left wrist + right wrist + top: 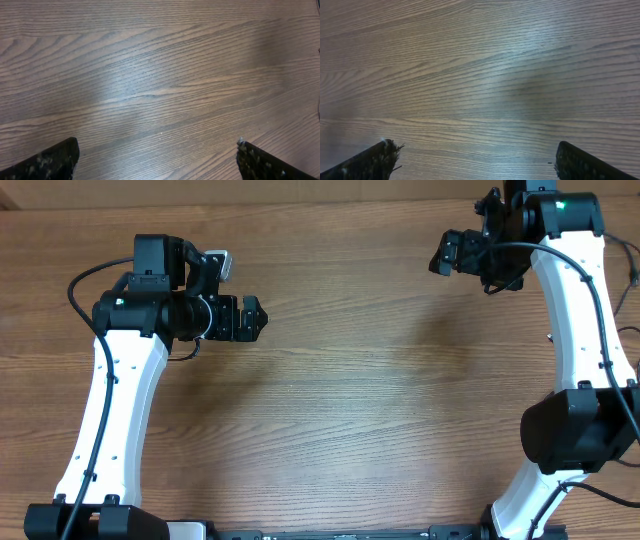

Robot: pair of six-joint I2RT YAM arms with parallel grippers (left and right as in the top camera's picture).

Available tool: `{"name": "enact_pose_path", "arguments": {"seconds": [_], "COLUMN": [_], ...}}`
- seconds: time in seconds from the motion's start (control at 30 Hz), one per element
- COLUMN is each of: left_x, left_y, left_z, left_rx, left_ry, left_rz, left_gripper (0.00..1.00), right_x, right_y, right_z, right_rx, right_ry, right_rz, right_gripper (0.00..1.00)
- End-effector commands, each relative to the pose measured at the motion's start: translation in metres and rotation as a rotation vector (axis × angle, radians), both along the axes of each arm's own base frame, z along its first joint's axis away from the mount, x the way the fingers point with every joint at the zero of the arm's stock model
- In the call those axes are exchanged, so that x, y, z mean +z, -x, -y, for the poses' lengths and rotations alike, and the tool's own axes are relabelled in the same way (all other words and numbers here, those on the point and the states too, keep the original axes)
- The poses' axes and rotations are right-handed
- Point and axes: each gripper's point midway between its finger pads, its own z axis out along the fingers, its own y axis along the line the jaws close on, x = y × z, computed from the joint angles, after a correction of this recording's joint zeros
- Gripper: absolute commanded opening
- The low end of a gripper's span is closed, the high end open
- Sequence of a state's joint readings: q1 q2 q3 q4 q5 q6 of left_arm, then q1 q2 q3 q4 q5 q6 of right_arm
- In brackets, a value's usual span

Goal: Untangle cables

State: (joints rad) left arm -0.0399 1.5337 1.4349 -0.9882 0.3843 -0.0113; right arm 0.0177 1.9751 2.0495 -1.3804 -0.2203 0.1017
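The cables are in view in the overhead frame. Over the left side of the wooden table [350, 380], my left gripper [262, 318] points right and stands open. In the left wrist view only bare wood lies between its two black fingertips [55, 160], and the left gripper [157, 150] holds nothing. My right gripper [438, 258] hovers at the far right of the table, pointing left, open. Its own wrist view shows the right gripper [475, 155] with both dark fingertips [580, 162] spread wide over bare wood grain.
Both white arms rise from bases at the table's near edge [330, 532]. Thick black wires [85, 280] loop along each arm. The table's far edge [300, 204] runs along the top of the overhead view.
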Motion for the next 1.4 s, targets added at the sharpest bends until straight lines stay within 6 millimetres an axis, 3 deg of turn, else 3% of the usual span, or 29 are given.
{"name": "enact_pose_path", "arguments": {"seconds": [0.0, 0.67, 0.9, 1.07, 1.37], "left_x": [0.003, 0.002, 0.003, 0.020, 0.061], "left_y": [-0.001, 0.000, -0.001, 0.002, 0.015], "left_z": [0.003, 0.003, -0.010, -0.016, -0.009], "left_rx": [-0.017, -0.017, 0.015, 0.041, 0.029], "left_ry": [-0.005, -0.005, -0.087, -0.163, -0.132], "left_rz": [0.013, 0.009, 0.028, 0.106, 0.469], "left_gripper": [1.00, 1.00, 1.00, 0.99, 1.00], "right_x": [0.007, 0.007, 0.007, 0.007, 0.007], "right_y": [-0.003, -0.003, -0.003, -0.003, -0.003], "right_z": [0.003, 0.003, 0.003, 0.003, 0.003], "right_rx": [-0.011, -0.011, -0.011, -0.011, -0.011], "right_ry": [0.007, 0.007, 0.007, 0.007, 0.007], "right_rz": [0.024, 0.024, 0.024, 0.024, 0.024], "right_gripper": [1.00, 1.00, 1.00, 1.00, 1.00]}}
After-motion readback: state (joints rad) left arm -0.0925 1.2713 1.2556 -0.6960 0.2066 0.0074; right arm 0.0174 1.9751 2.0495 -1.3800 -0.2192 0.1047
